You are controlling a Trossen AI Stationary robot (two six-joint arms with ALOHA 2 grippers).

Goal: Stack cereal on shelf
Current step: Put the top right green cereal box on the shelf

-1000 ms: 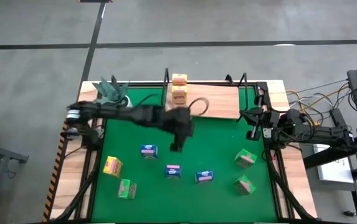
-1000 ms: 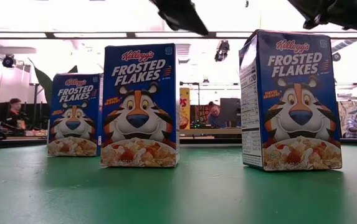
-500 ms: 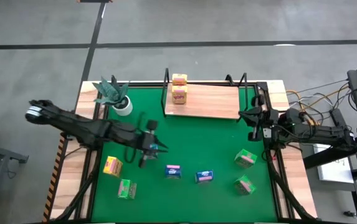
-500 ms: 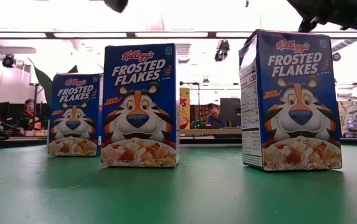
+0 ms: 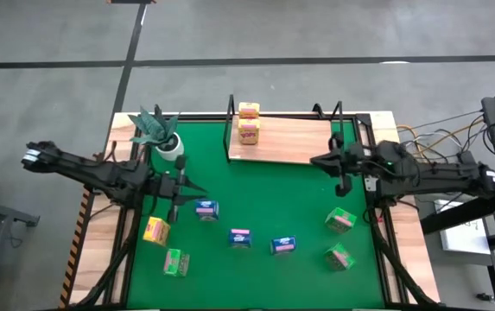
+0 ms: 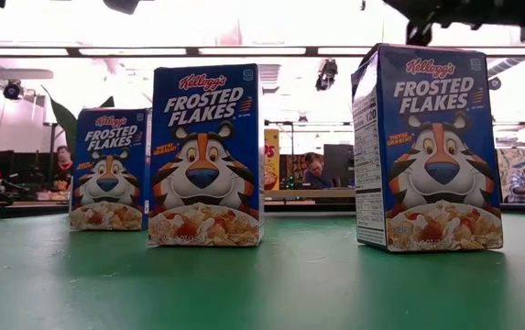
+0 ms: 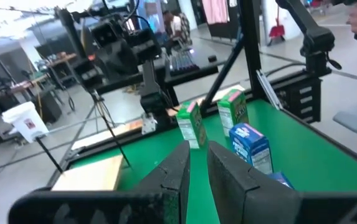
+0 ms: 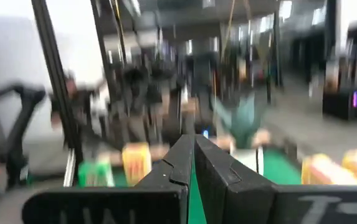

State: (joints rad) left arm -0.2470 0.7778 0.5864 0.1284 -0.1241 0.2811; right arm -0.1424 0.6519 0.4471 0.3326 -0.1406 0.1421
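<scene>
The shelf's wooden board (image 5: 292, 141) lies at the table's far side. Two yellow-orange cereal boxes (image 5: 248, 131) stand at its left end, one behind the other. On the green mat stand three blue boxes (image 5: 240, 237), three green ones (image 5: 339, 220) and one yellow-orange box (image 5: 155, 230). My left gripper (image 5: 192, 187) hovers over the mat's left part, beside the leftmost blue box (image 5: 206, 209). It points level, open by a narrow gap (image 7: 197, 154), with nothing in it. My right gripper (image 5: 314, 161) hangs shut (image 8: 194, 146) off the board's right end.
A white pot with a teal plant (image 5: 168, 145) stands at the far left, just behind my left arm. Black frame posts (image 5: 337, 112) rise at the shelf's corners. In the low view the blue boxes (image 6: 205, 156) stand upright on the mat; people sit in the room behind.
My left gripper has drawn back from the shelf's left end toward the table's left edge and tipped up from slanting down to level. My right gripper has come out from the right edge toward the shelf's right end, rolling as it went. No box has moved.
</scene>
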